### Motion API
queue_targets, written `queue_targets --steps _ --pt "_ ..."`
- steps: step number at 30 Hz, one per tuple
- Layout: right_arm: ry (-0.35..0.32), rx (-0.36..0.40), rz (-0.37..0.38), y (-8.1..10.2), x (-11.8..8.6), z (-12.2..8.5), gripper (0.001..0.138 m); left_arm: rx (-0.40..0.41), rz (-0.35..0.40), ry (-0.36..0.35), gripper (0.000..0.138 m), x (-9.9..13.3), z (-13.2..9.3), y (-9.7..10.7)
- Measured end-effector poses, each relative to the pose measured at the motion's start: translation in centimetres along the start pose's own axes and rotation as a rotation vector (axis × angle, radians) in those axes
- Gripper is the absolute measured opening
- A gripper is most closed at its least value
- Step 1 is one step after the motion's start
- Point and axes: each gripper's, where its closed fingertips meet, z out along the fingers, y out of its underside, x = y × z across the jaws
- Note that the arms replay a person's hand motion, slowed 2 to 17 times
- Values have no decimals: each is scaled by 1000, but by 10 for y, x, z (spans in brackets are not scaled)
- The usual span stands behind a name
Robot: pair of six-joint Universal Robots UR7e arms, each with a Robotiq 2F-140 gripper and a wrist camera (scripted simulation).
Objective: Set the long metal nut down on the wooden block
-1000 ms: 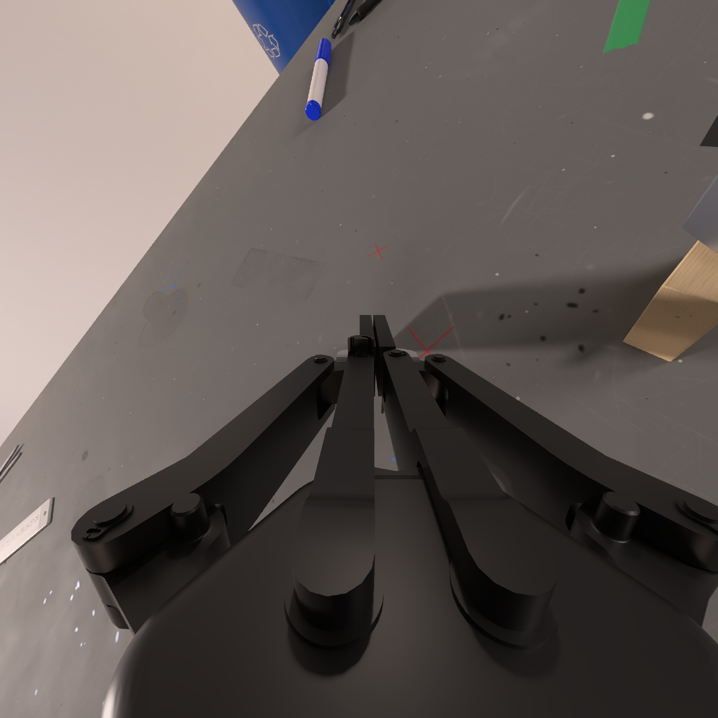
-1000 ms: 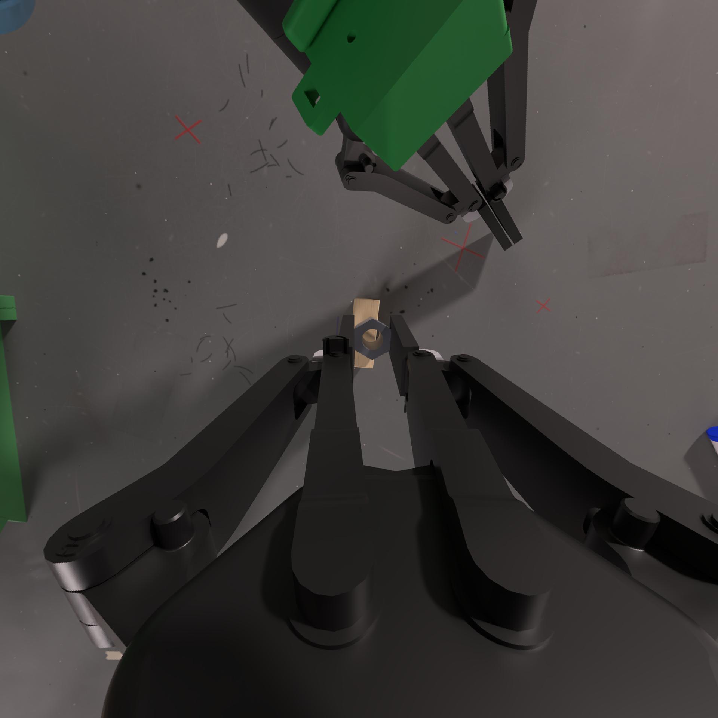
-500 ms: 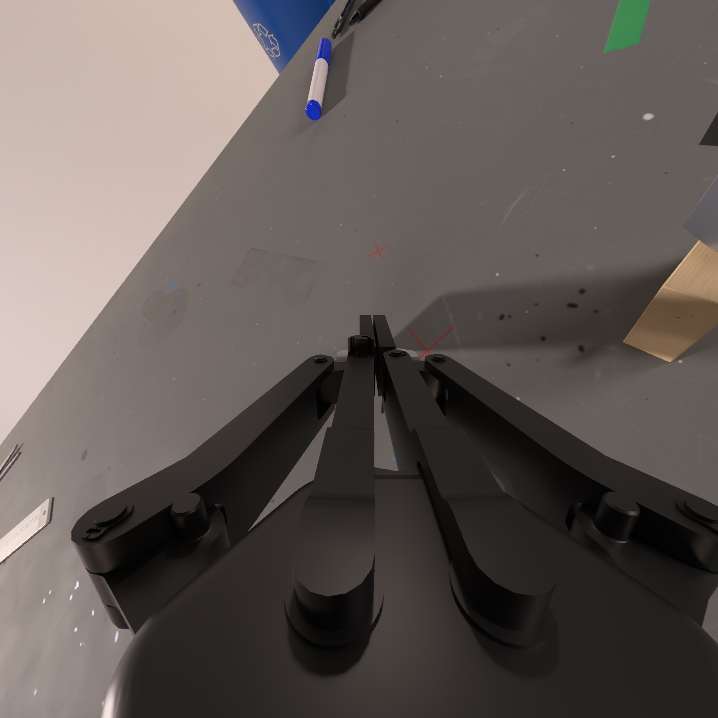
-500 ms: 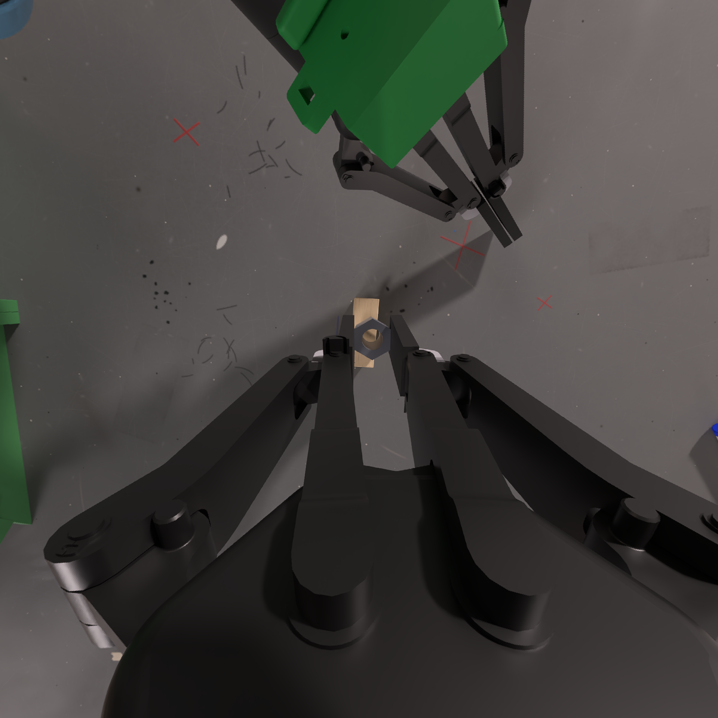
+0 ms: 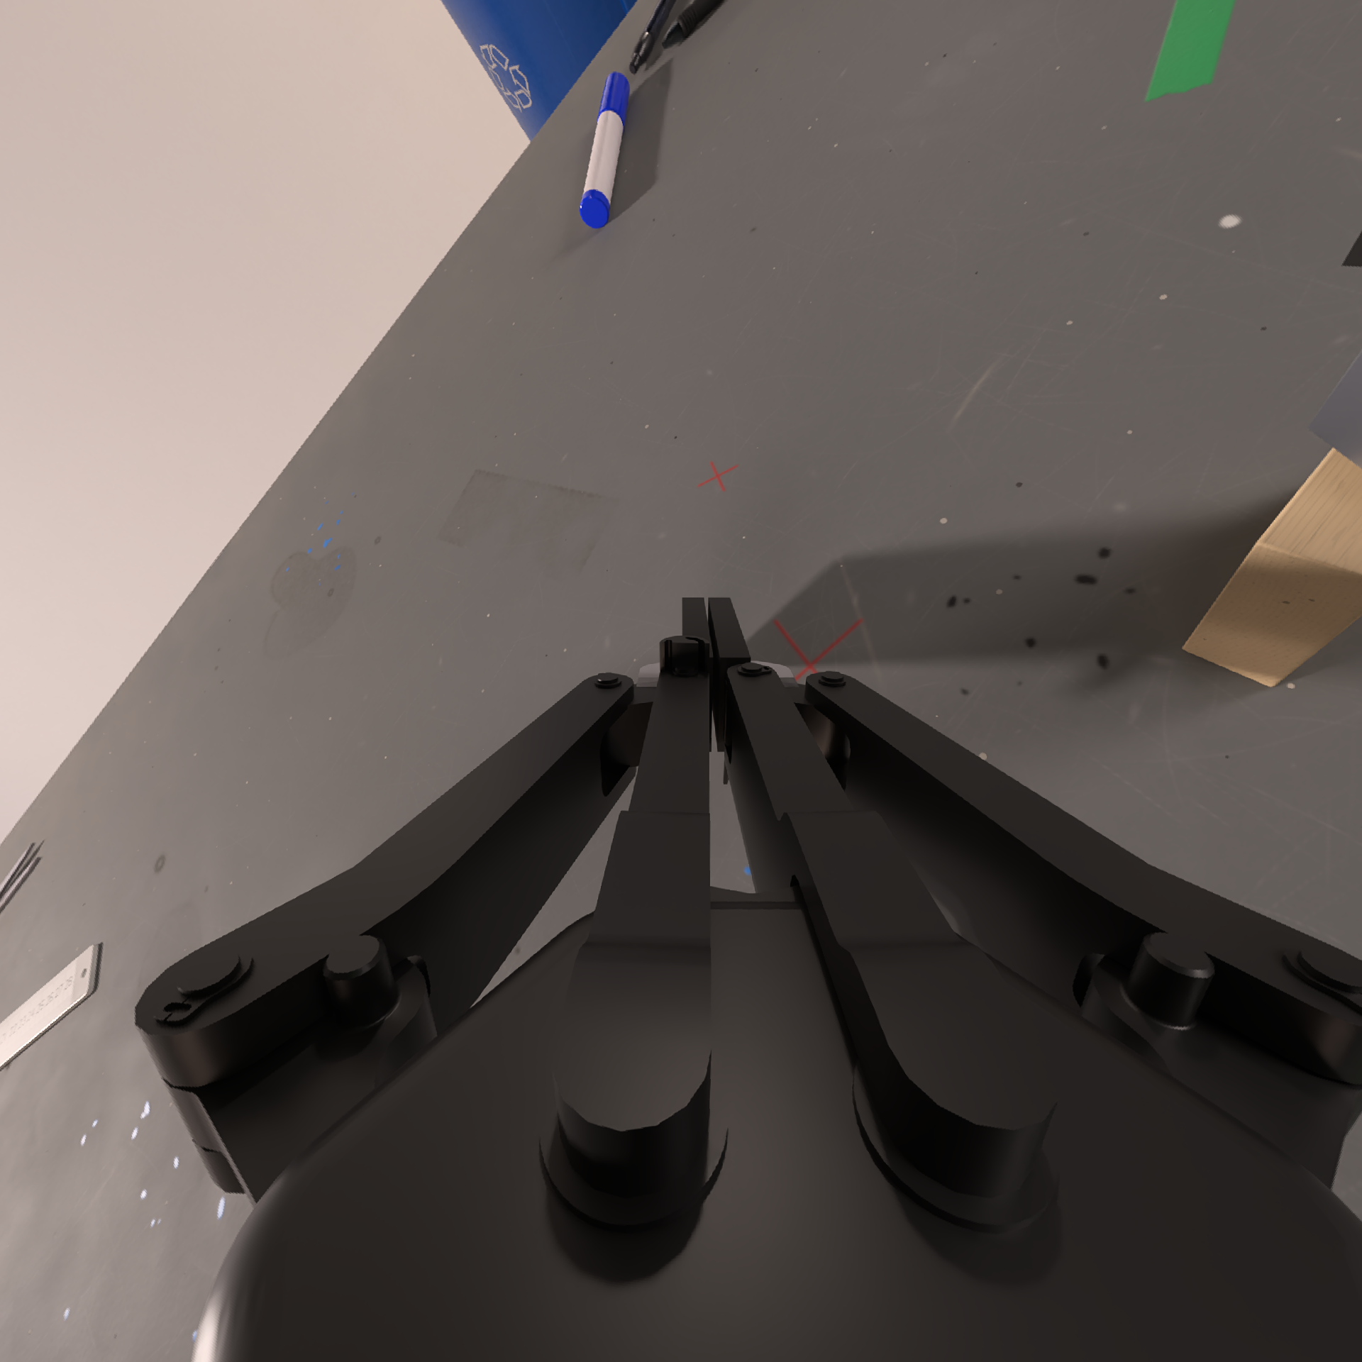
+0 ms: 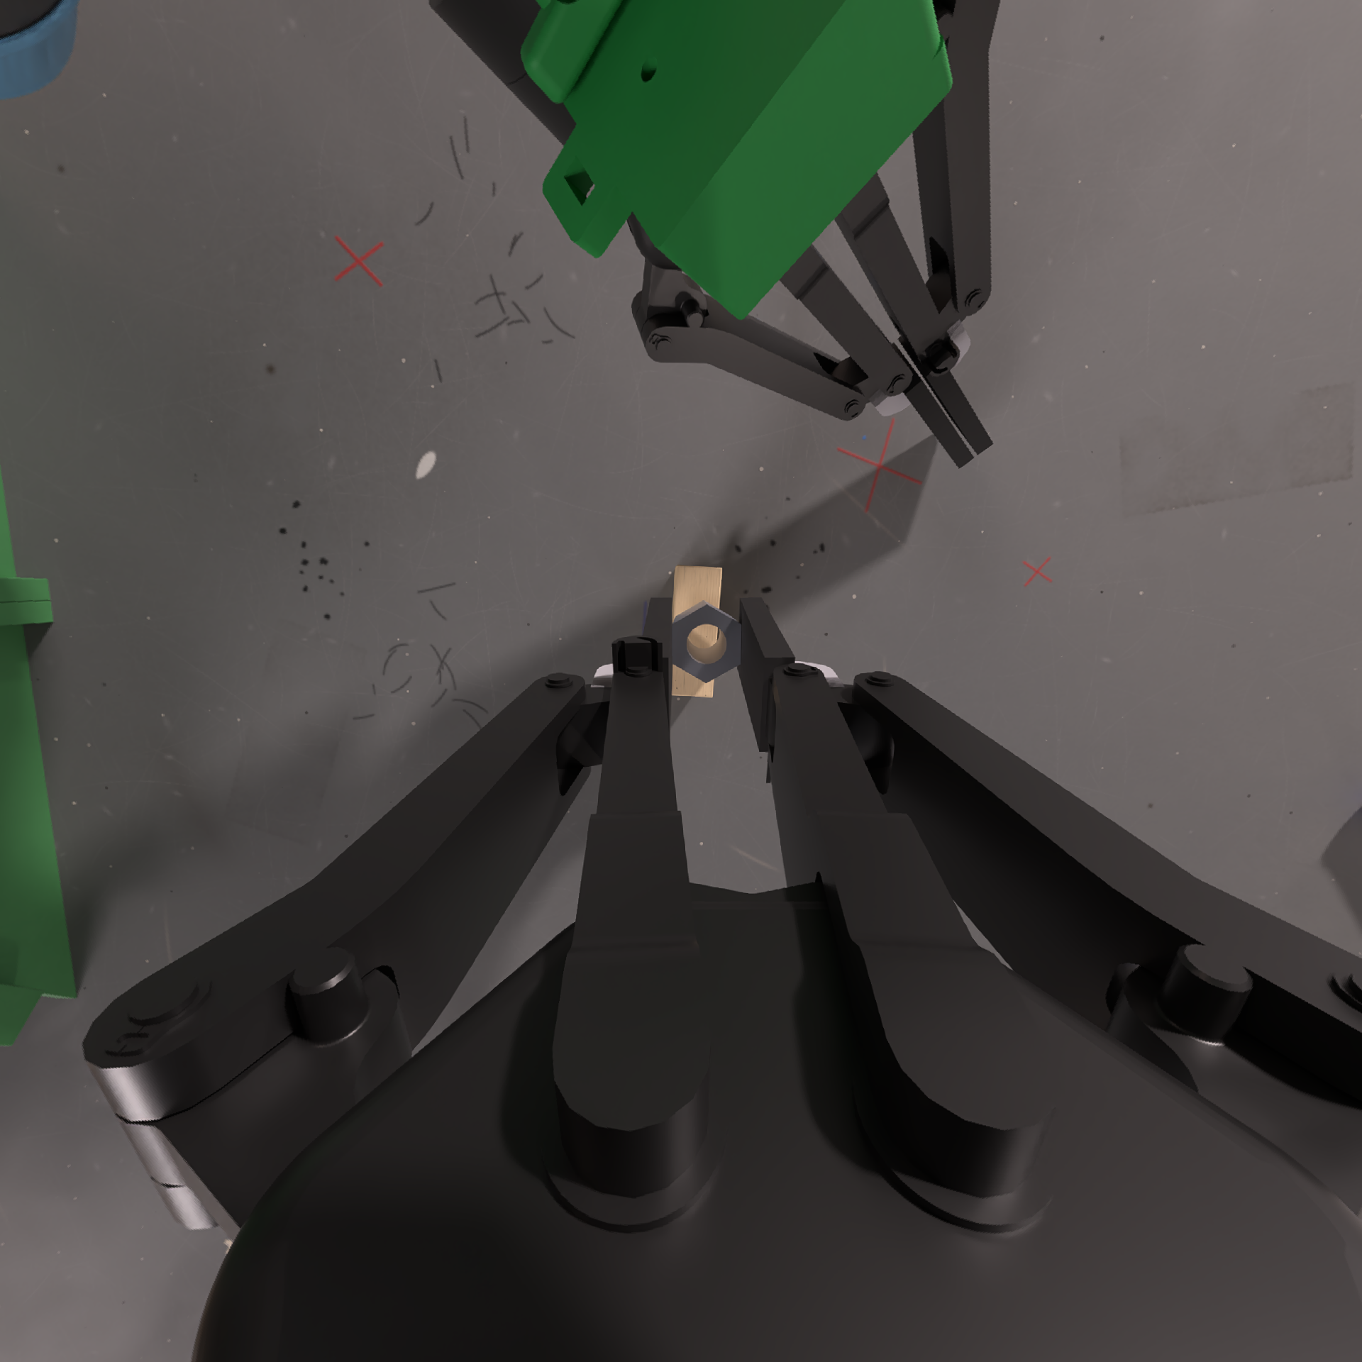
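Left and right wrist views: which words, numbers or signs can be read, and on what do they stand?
Metal plate on the table: a row of tiny characters, too small to read.
Blue bin: a white symbol, no words.
Red crosses: drawn marks, not text.
Right wrist view: only unreadable scribbles.

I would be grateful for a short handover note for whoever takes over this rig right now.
Right gripper: jaws shut on the long metal nut, held upright, bore facing the camera.
Left gripper: jaws shut and empty, parked over the grey table near a red cross mark, clear of the work.
Wooden block: on the table directly below the nut; wood shows through the bore, so alignment looks good. Whether the nut touches it cannot be told.
Done: nut grasped and brought over the block.
Left: lower if needed, open the right jaws, retreat straight up.
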Motion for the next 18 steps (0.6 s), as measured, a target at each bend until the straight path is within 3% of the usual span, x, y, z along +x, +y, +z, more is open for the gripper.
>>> queue_targets --steps 18 --pt "1 1 38 1 2 0 24 0 0 0 2 0 0 0"
